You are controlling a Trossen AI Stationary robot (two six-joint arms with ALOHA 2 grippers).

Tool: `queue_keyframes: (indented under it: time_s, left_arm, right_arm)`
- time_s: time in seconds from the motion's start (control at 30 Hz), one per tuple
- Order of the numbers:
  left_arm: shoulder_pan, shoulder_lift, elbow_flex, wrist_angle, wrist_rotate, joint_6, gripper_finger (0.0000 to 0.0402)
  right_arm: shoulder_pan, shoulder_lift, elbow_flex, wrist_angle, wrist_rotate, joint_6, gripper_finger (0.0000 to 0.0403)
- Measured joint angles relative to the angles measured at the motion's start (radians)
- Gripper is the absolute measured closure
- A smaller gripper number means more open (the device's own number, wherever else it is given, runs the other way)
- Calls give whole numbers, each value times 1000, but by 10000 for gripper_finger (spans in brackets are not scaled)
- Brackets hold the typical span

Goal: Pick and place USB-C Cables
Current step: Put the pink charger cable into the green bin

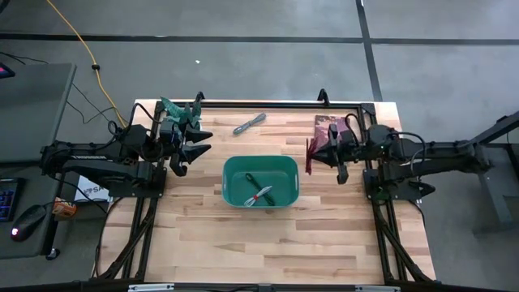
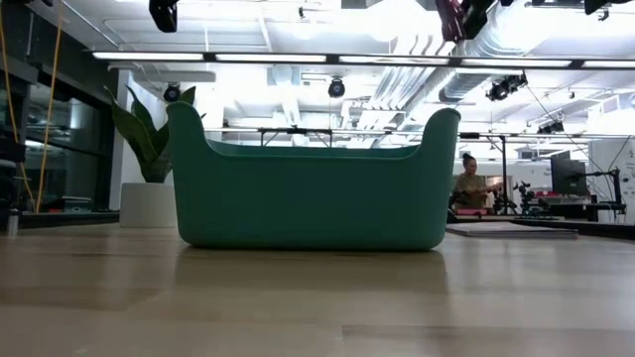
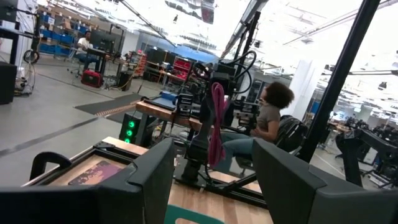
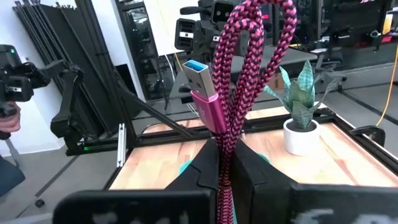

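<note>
A teal bin [image 1: 231, 174] stands mid-table, with a dark green cable [image 1: 258, 180] and a white cable with a red band [image 1: 261, 196] lying in it. A grey cable [image 1: 249, 123] lies on the wood behind the bin. To the bin's right, my right gripper [image 1: 311, 156] is shut on a magenta braided cable [image 4: 245, 56], high above the table. My left gripper [image 1: 204, 141] waits open to the bin's left, raised, with nothing between its fingers [image 3: 149, 180]. In the low view the bin's wall [image 2: 313, 188] and the cable's lower end [image 2: 451, 15] show. My right gripper pinches the bundled magenta cable between its two fingers [image 4: 249, 162], on several strands [image 4: 227, 134] below the loops. The fingers reach level toward the table's left edge. The bundle stands roughly upright across them, lifted clear, its pink plug [image 4: 202, 81] and loops past the fingertips.
A small paper plant in a white pot [image 1: 180, 112] stands at the far left corner. A dark red mat [image 1: 326, 123] lies at the far right. Bare wood stretches in front of the bin. People show in the room beyond the table.
</note>
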Motion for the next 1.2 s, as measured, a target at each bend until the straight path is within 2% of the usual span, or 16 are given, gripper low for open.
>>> queue_keyframes:
  time_s: [0.57, 0.7, 0.83, 0.97, 1.2]
  left_arm:
    - [0, 0, 0, 0, 0, 0, 204]
    - [0, 20, 0, 11, -84, 59, 204]
    - [0, 97, 0, 79, -107, 69, 204]
    - [-4, 222, 25, 167, -37, 68, 204]
    - [-36, 482, 160, 170, 33, 114, 204]
  right_arm:
    - [0, 6, 0, 16, 1, 28, 403]
    - [0, 60, 0, 45, 24, 40, 403]
    - [-2, 168, 0, 145, 15, 48, 403]
    - [-2, 283, 0, 278, -2, 75, 403]
    - [-2, 462, 119, 276, -59, 74, 403]
